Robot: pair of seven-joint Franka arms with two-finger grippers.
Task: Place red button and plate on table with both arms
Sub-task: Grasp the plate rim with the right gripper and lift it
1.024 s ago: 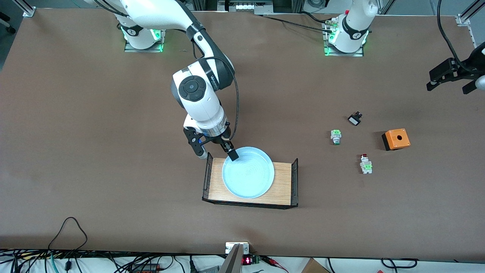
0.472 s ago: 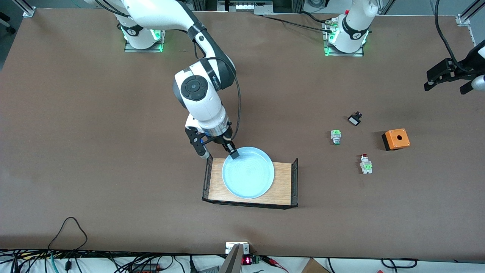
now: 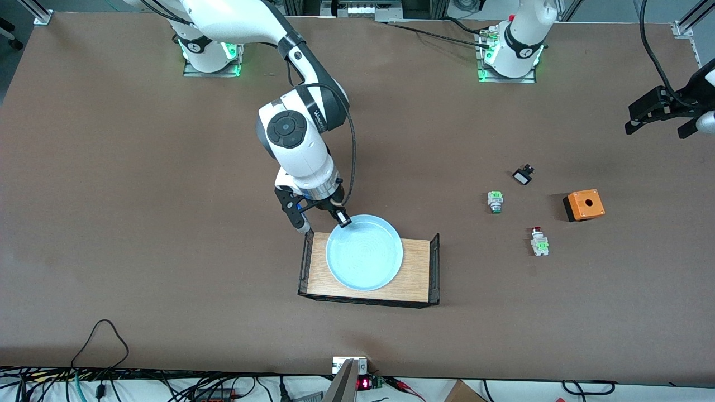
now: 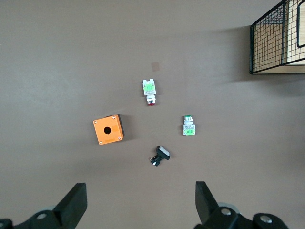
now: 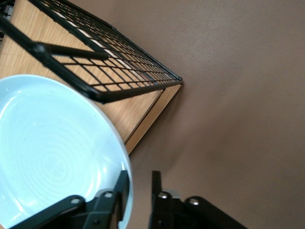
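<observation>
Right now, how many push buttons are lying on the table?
2. The red button lies toward the left arm's end of the table; the green button lies beside it, farther from the front camera. None looks hidden.

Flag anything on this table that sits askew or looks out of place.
Only the plate stands out: the right gripper is closing on its rim, and it overhangs the wooden tray edge toward the robots' bases. The red button lies on its side.

Right hand [image 3: 342, 219] still closing, arm reaching down; left hand [image 3: 662, 119] open, waiting.
</observation>
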